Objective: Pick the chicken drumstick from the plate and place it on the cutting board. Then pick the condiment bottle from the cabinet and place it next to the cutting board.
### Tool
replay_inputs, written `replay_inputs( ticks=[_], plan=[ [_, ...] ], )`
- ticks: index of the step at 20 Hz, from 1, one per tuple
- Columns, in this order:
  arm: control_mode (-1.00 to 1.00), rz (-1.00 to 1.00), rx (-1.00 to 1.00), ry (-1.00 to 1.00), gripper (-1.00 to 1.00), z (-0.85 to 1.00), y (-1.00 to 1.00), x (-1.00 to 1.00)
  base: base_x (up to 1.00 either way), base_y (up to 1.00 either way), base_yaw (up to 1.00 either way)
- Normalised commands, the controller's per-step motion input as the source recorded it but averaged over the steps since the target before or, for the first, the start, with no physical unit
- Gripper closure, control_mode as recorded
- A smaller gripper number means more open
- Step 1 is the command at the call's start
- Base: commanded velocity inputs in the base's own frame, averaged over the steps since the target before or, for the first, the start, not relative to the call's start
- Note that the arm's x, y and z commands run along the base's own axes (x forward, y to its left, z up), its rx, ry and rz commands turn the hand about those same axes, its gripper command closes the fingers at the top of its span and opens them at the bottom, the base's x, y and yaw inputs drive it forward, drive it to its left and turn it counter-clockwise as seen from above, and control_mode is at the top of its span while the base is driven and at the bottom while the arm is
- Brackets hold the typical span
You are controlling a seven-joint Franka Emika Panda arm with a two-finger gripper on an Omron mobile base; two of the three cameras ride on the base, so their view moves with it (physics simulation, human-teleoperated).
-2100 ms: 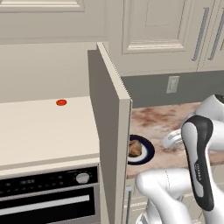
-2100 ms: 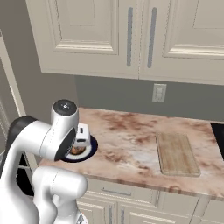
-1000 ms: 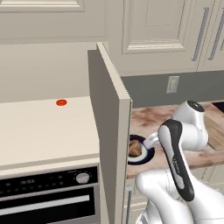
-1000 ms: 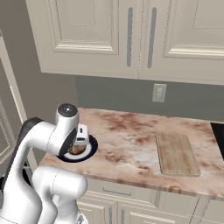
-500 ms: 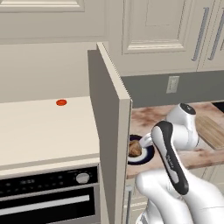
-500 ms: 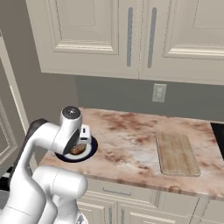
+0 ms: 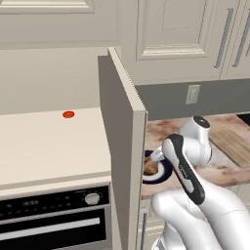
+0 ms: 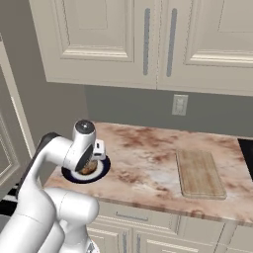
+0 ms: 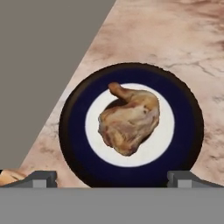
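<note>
The chicken drumstick point(image 9: 129, 122) lies golden-brown in the middle of the plate point(image 9: 131, 75), a round dish with a navy rim. My gripper point(image 9: 113, 179) hangs open just above the plate, its fingertips point(image 9: 38, 178) set wide at either side of the dish and touching nothing. From the base, the plate point(image 8: 102, 171) sits at the counter's left end, partly behind my arm, with the drumstick point(image 8: 89, 168) peeking out. The tan cutting board point(image 8: 199, 173) lies bare to the right. The cabinet door point(image 7: 122, 146) stands open. The condiment bottle shows its red top in the cabinet.
The bottle's small red top shows on the cream shelf point(image 7: 49, 146) inside the cabinet. An oven front point(image 7: 53, 219) sits below it. Upper cabinets point(image 8: 148, 39) hang over the marbled counter point(image 8: 148, 158), and a wall outlet point(image 8: 180, 105) is behind it.
My arm has folded down and swung left, bringing the hand closer over the plate. The jaws have stayed open, and the drumstick and the board have not moved.
</note>
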Motion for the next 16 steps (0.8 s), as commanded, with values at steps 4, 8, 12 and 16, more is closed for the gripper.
replay_inputs(
  ticks=[4, 8, 12, 16],
  plan=[
    [-1.00, 0.00, -0.02, 0.06, -1.00, -0.04, 0.11, 0.19, 0.00, 0.00, 0.00],
    [-1.00, 0.00, -0.03, 0.07, -1.00, -0.04, 0.10, 0.19, 0.00, 0.00, 0.00],
    [-1.00, 0.00, -0.04, 0.07, -1.00, -0.03, 0.07, 0.17, 0.00, 0.00, 0.00],
    [-1.00, 0.00, -0.03, 0.04, -1.00, -0.14, 0.00, 0.15, 0.00, 0.00, 0.00]
  ],
)
